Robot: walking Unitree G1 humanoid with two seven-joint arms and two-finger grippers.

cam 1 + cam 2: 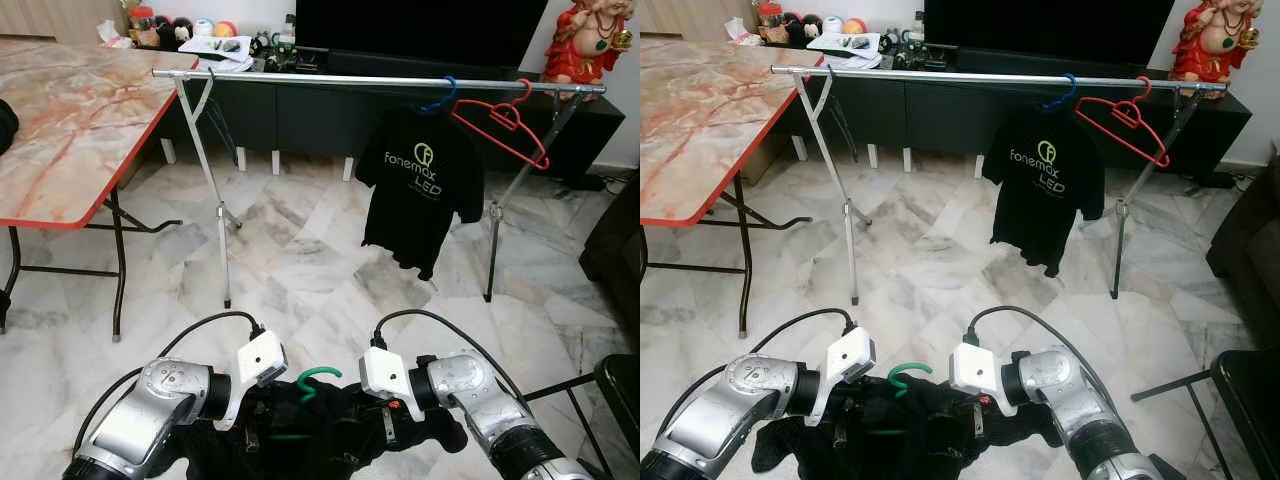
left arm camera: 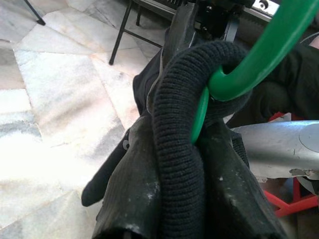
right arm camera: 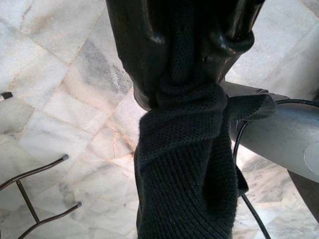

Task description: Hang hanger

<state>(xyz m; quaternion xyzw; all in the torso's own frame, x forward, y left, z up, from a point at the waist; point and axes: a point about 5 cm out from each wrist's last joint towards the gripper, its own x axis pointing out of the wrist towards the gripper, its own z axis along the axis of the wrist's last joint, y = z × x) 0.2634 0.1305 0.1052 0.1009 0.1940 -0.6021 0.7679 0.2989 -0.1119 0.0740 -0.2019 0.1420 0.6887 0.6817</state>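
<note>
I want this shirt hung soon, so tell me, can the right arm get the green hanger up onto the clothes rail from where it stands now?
Probably not yet. The right gripper and left gripper clamp the black garment low, with the green hanger; the rail stands across open floor.

Clothes rail (image 1: 330,80) spans the room ahead, well apart from both arms. Dark hanger near the left end; middle of the bar bare, open room to reach it. Right part taken: blue hanger (image 1: 440,98) with black t-shirt (image 1: 420,190), red hanger (image 1: 505,125) just beside it, near the right end. Rail legs (image 1: 215,190) splay down at each end. Marble floor (image 1: 300,270) between robot and rail open. Table (image 1: 70,130) blocks the left side, its edge near the rail's left end. Dark chair frame (image 1: 600,390) stands low on the right.
</note>
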